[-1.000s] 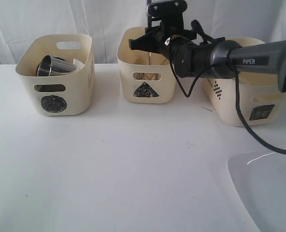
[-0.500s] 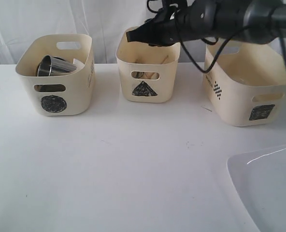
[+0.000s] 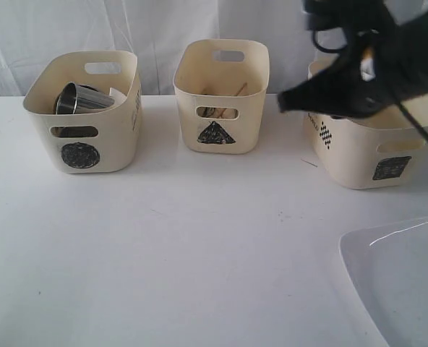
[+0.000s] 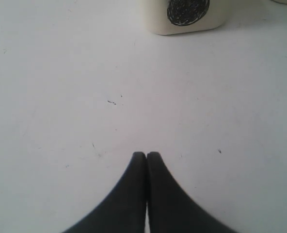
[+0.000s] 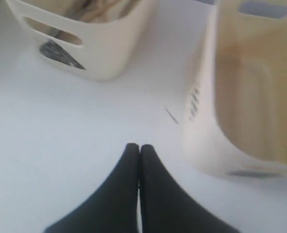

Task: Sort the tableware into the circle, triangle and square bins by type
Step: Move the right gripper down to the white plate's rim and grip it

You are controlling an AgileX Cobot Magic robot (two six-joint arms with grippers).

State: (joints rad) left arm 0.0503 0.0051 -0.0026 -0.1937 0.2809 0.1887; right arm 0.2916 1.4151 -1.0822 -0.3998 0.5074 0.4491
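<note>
A: Nearest first?
B: Clear tray (image 3: 405,289) at the worktop's (image 3: 185,246) near right edge. Left hand (image 4: 146,155) pressed together, over the worktop.
A: Back row?
B: Circle bin (image 3: 109,148): steel mug (image 3: 80,100), tilted. Triangle bin (image 3: 251,130): thin sticks (image 3: 240,90). Square bin (image 3: 351,155): contents unclear. Right hand (image 5: 139,148) pressed together, holding nothing, beside it.

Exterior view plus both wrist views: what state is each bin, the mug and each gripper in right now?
circle bin: upright, mug inside.
steel mug: tipped on its side in the circle bin.
triangle bin: upright, thin utensils inside.
square bin: upright, contents unclear.
left gripper: shut, empty, above bare table.
right gripper: shut, empty.
</note>
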